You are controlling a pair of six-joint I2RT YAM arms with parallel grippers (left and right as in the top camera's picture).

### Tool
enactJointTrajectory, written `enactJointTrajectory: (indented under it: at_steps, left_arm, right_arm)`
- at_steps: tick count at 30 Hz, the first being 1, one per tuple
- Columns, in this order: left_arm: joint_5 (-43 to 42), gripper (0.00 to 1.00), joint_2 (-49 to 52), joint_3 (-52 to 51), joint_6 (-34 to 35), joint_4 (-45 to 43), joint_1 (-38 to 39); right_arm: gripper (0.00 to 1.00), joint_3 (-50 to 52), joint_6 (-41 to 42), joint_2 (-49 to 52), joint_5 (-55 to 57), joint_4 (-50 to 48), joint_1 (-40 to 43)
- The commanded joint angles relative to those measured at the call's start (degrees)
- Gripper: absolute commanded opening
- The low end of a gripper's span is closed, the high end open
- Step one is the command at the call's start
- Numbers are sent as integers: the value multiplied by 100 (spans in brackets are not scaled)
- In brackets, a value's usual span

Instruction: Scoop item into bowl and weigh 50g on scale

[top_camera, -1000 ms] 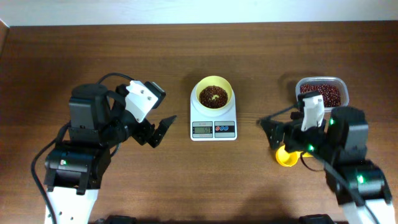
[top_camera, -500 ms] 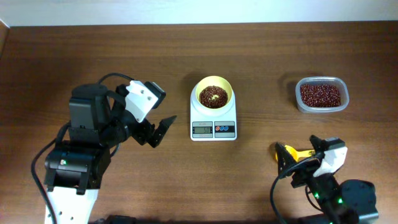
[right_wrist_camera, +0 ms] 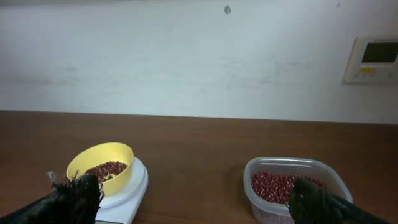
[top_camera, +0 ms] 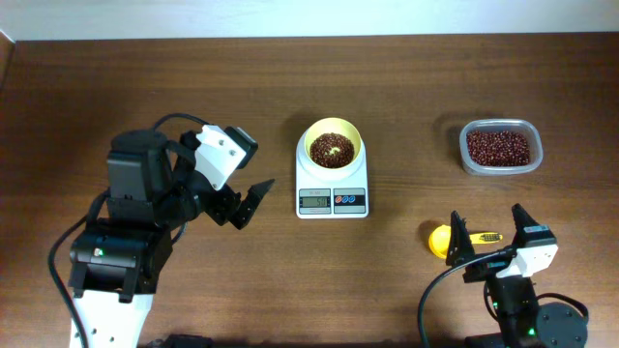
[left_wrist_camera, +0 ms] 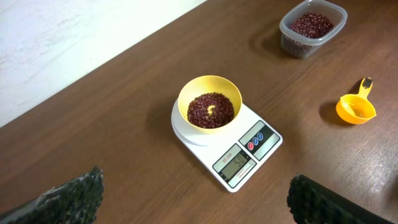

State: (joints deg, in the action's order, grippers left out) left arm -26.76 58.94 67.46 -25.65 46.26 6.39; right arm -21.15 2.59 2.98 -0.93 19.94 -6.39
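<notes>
Centre frame, the bowl [top_camera: 311, 136] of beans [top_camera: 332, 151] sits on the scale [top_camera: 332, 201]. Left fingers [left_wrist_camera: 71, 198] and right fingers [right_wrist_camera: 314, 200] (both empty) stand spread.

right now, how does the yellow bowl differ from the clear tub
The bowl is round and opaque yellow; the tub is clear and rounded-rectangular. The bowl sits on the scale; the tub stands directly on the table, off to one side. Both hold red-brown beans.
</notes>
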Motion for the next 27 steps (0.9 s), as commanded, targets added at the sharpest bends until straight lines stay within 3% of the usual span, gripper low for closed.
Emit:
enactJointTrajectory:
  at_steps: [1, 9, 18, 22, 27]
  left_arm:
    - [0, 99, -2, 105, 68, -9, -17]
    - [0, 99, -2, 105, 68, -9, -17]
    - [0, 99, -2, 105, 68, -9, -17]
    - [0, 99, -2, 105, 68, -9, -17]
    - [0, 99, -2, 105, 68, -9, -17]
  right_arm:
    - [99, 273, -87, -280, -35, -256, 42]
    - [99, 975, -90, -280, -339, -1506, 44]
    - [99, 1252, -90, -280, -555, -1805, 319]
    - [99, 2081, -87, -280, -767, -3169, 304]
    - [98, 2083, -90, -280, -699, -2610, 310]
